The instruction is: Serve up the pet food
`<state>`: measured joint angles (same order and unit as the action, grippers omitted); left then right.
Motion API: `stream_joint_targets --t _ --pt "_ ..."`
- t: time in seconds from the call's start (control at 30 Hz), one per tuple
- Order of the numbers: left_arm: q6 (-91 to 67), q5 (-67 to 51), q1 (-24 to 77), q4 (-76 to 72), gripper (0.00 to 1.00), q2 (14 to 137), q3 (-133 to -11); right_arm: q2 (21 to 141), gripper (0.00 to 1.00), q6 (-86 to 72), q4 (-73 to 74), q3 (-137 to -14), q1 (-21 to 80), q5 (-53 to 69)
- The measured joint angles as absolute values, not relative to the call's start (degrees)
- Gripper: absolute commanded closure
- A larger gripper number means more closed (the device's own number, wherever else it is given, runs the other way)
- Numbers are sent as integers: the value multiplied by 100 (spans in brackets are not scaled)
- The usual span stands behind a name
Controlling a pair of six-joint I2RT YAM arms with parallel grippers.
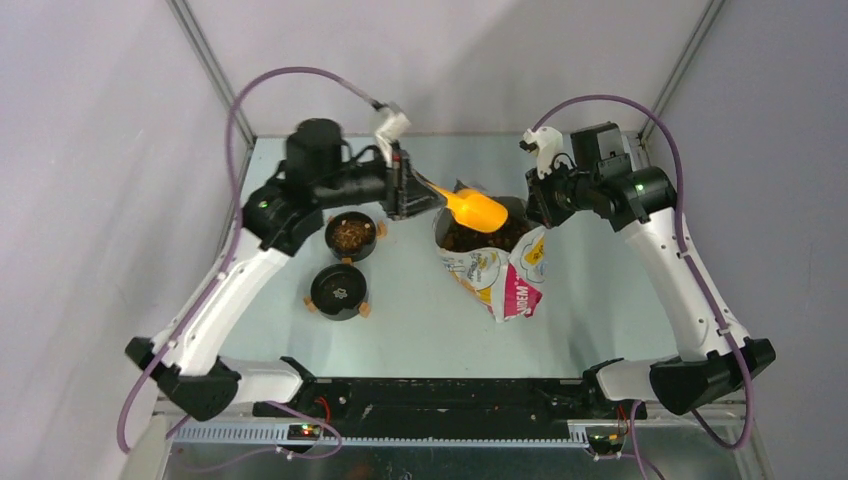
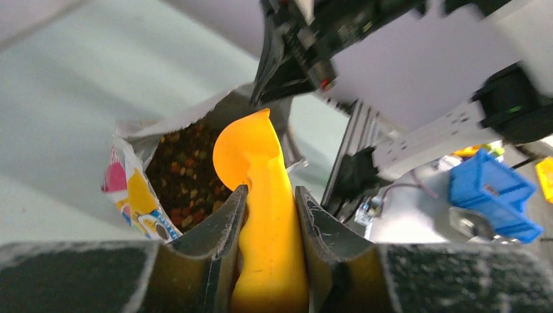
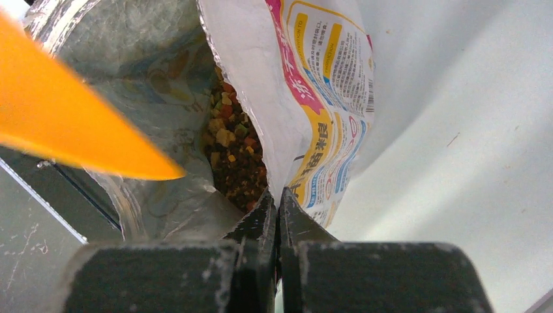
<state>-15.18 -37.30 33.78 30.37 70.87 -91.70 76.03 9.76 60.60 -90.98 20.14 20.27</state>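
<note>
A: Nearest, the left gripper (image 2: pixel 270 195) clamps the scoop (image 2: pixel 251 147) handle; the scoop's long axis points into the bag (image 2: pixel 134 195) mouth.
B: The pet food (image 2: pixel 189 169) lies inside the bag, below the scoop tip. The right gripper (image 3: pixel 275 205) pinches the bag's rim.

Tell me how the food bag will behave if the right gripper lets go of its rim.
The bag is probably floppy: its thin wall looks crumpled where the right gripper pinches it, so the mouth would likely sag shut. The kibble inside likely weighs it down, so it should slump rather than slide.
</note>
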Motion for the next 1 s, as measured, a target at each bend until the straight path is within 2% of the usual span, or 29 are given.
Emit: stream_joint_targets --t 0.23,0.43,0.7,1.0 --pt "-987 -2027 4222 3680 100 7762 -9185 7802 100 1061 6243 -9441 2108 1990" --pt "-672 -738 4462 3640 100 7961 -9185 8071 100 1103 6337 -9835 2220 1942" --pt "215 132 5048 3256 100 8359 -9131 8357 100 1249 6383 -10195 2650 1603" --pt "561 1033 5461 2399 100 8648 -8136 8357 100 1264 6383 -10186 2668 1573"
